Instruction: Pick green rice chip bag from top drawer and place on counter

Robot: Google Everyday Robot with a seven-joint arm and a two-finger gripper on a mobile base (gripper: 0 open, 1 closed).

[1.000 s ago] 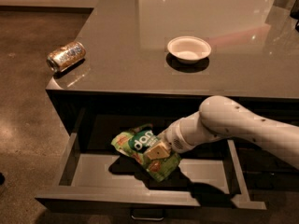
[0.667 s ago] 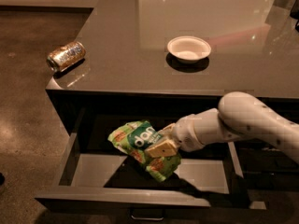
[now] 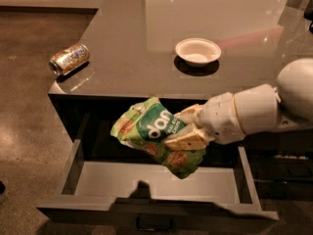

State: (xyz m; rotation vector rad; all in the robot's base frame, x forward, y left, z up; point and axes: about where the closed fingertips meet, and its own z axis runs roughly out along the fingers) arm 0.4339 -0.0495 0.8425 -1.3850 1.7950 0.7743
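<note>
The green rice chip bag (image 3: 154, 133) is crumpled, with white "dang" lettering on a dark-green circle. It hangs in the air above the open top drawer (image 3: 156, 182), in front of the counter's front edge. My gripper (image 3: 187, 127) reaches in from the right on a white arm and is shut on the bag's right side. The drawer is pulled out, its light grey floor bare, with the bag's shadow on it and a small handle (image 3: 154, 223) on its front. The counter (image 3: 146, 58) is dark grey and glossy, above and behind the bag.
A shiny speckled drink can (image 3: 69, 58) lies on its side at the counter's left edge. A small white bowl (image 3: 198, 51) stands mid-counter. Brown floor lies to the left of the cabinet.
My gripper has lifted the bag up out of the drawer, from near the drawer floor to about the height of the counter's front edge. The arm has drawn back to the right.
</note>
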